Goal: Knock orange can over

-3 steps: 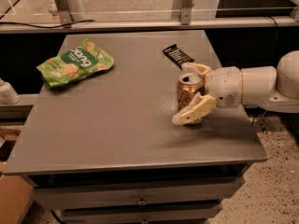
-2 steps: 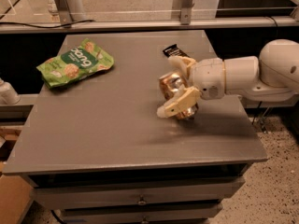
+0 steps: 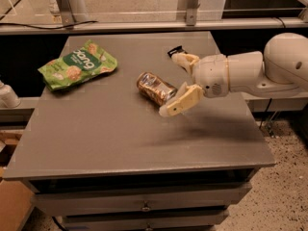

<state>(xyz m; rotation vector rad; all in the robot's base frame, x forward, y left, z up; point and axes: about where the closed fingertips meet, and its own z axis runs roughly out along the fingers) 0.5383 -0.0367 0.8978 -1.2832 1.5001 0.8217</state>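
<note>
gripper [image 3: 169, 84] spread wide | orange can [image 3: 155, 87] lying sideways just beyond its fingertips (seemingly touching) | step: knock looks done | next: retreat gently

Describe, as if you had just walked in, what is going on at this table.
A robot arm reaches in from the right over the grey table. Its gripper is open, its fingers spread at one end of the orange can, which lies on its side near the table's middle. A green snack bag lies at the back left, away from the gripper.
</note>
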